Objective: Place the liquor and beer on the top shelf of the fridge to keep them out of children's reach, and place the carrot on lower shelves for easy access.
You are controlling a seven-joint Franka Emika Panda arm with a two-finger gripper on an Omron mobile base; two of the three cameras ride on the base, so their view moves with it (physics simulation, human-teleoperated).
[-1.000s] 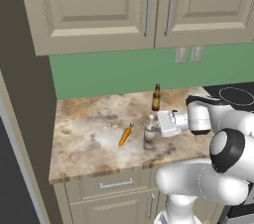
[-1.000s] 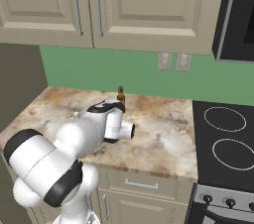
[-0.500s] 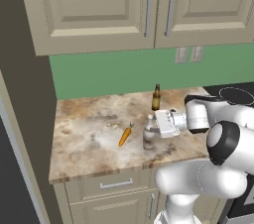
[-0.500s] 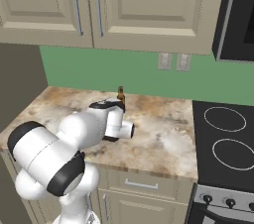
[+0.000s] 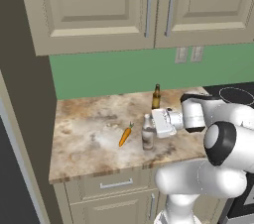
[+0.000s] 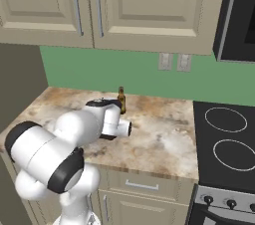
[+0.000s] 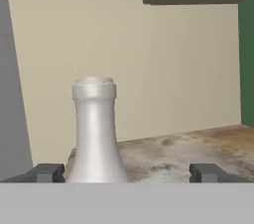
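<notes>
Two rear base views, shared countertop

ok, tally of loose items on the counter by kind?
Bottles: 2, the pale liquor in front of the open hand, and the brown beer behind it.
Carrots: 1, the carrot lying left of the liquor.
Total: 3

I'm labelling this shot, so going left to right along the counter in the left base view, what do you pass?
carrot → liquor → beer → stove
</notes>
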